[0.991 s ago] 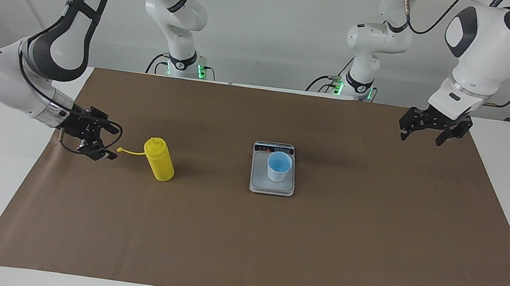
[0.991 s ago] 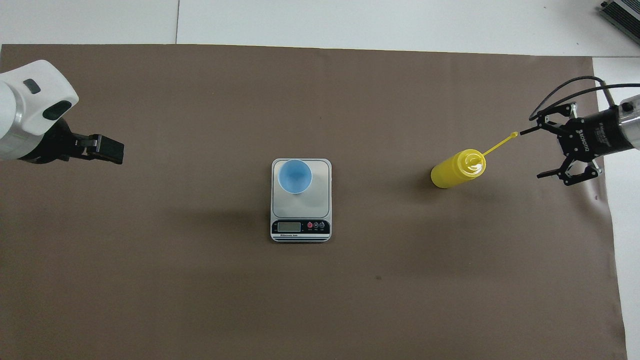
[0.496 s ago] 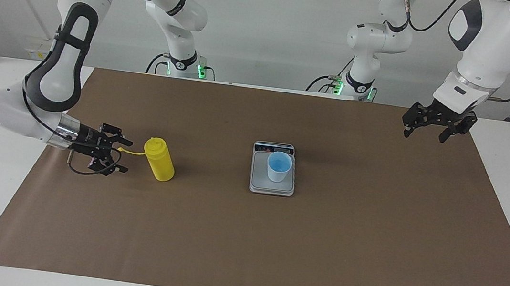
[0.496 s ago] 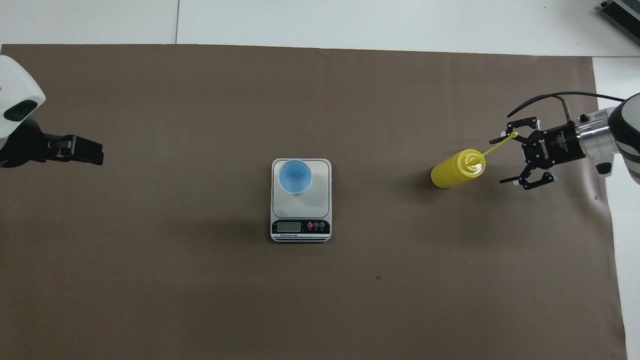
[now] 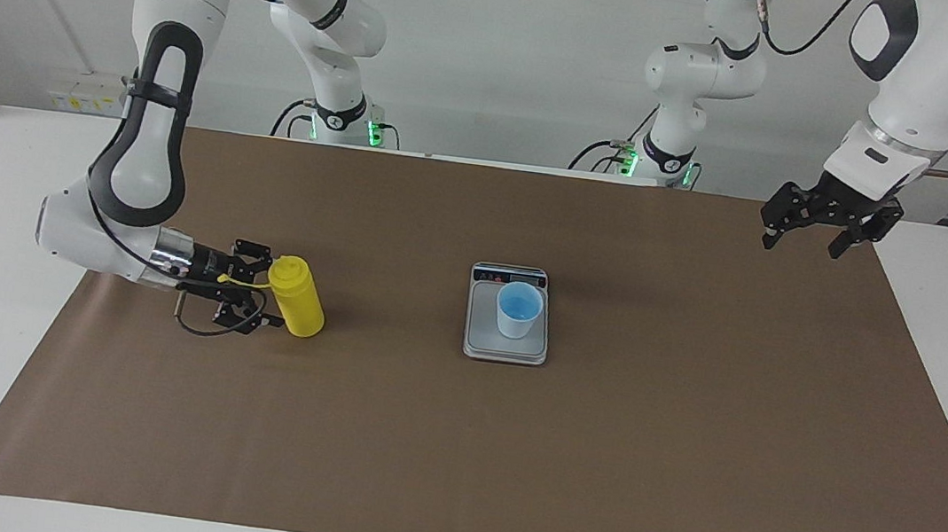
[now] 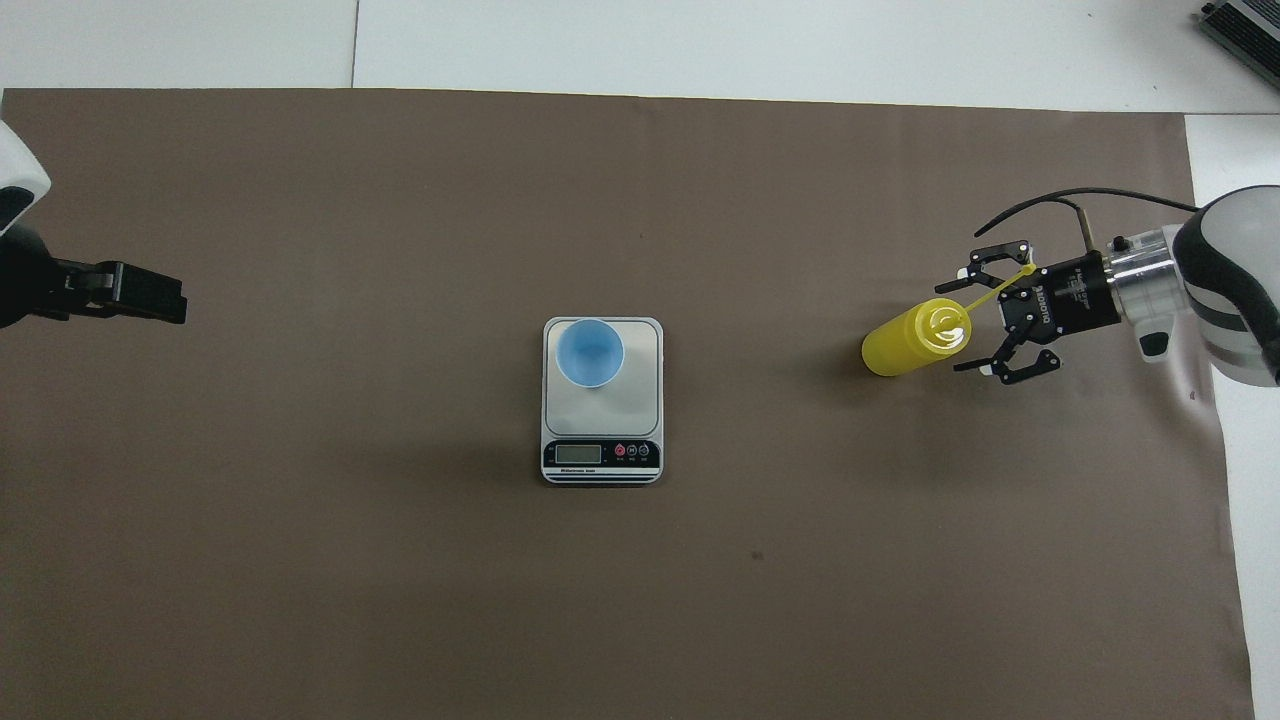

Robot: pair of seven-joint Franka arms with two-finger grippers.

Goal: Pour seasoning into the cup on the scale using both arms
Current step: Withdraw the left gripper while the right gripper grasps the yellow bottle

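So right now the right tool (image 5: 261,293) is low over the brown mat (image 5: 454,442) on the table, at the right arm's end, with its fingers spread wide on either side of the yellow seasoning bottle (image 5: 298,296) near the nozzle, not clamped on it, and the cap strap (image 6: 993,290) runs back between the fingers. Meanwhile the light blue cup (image 5: 518,309) sits upright on the scale (image 5: 505,347) mid-table, toward the scale's edge farther from the robots, well apart from the bottle. Left tool (image 5: 824,231) hangs up in the air over the left arm's end of the mat, open and holding nothing.
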